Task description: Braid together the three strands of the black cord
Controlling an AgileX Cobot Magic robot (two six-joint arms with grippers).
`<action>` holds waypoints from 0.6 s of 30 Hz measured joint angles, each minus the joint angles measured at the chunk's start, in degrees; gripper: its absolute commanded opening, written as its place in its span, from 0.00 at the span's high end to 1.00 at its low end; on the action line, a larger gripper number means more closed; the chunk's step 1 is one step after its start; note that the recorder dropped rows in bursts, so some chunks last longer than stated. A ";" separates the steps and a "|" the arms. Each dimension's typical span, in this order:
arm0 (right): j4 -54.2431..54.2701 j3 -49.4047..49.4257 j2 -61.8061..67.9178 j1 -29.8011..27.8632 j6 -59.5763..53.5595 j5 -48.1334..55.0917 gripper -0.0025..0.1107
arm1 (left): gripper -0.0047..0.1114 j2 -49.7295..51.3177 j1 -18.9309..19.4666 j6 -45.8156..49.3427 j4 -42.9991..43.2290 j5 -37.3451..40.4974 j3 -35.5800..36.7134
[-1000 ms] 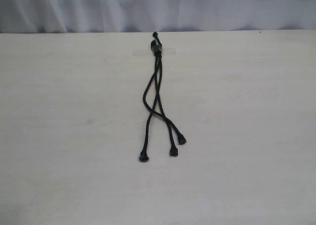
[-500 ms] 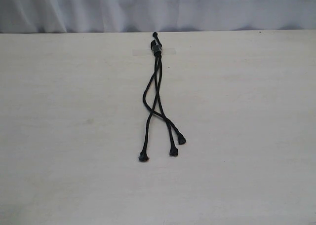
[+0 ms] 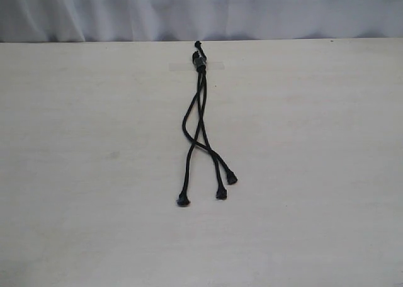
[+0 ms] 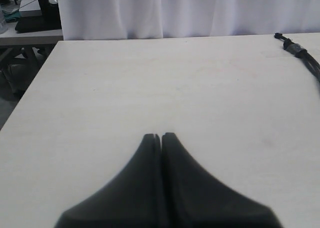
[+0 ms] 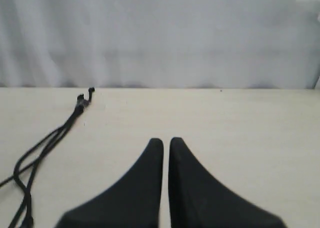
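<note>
The black cord (image 3: 199, 111) lies down the middle of the pale table (image 3: 94, 161), and neither gripper shows in the exterior view. Its bound knot (image 3: 200, 61) is at the far end. The three strands cross about halfway along, then fan out to knobbed tips: left (image 3: 183, 201), middle (image 3: 221, 193), right (image 3: 232, 179). My left gripper (image 4: 160, 136) is shut on nothing over bare table, with the knot (image 4: 295, 47) off to one side. My right gripper (image 5: 166, 140) is shut but for a thin slit and holds nothing. The cord (image 5: 45, 145) lies apart from it.
A strip of clear tape (image 3: 217, 65) crosses the knot and holds it to the table. A white curtain (image 3: 201, 10) hangs behind the far edge. The left wrist view shows the table's side edge (image 4: 30, 93), with other furniture (image 4: 30, 18) beyond it.
</note>
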 measured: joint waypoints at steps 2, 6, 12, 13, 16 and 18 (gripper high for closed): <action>0.01 5.70 0.00 0.00 -0.09 -2.34 0.94 | 0.96 0.00 0.00 0.02 0.00 0.00 0.00; 0.01 11.25 -0.14 0.00 -0.22 -2.34 0.94 | 0.96 0.00 0.00 0.02 0.00 0.00 0.00; 0.01 11.25 -9.73 0.00 -0.22 -4.66 0.94 | 0.96 0.00 0.00 0.02 0.00 0.05 0.00; 0.01 11.25 -10.94 0.00 -0.22 -5.38 0.94 | 0.96 0.00 0.00 0.02 0.00 0.16 0.00; 0.01 11.25 -11.41 0.00 -0.22 -6.86 0.94 | 0.96 0.00 0.00 0.02 0.00 0.16 0.00; 0.01 11.25 -11.41 0.00 -0.22 -7.03 0.94 | 0.96 0.00 0.00 0.02 0.00 0.16 0.00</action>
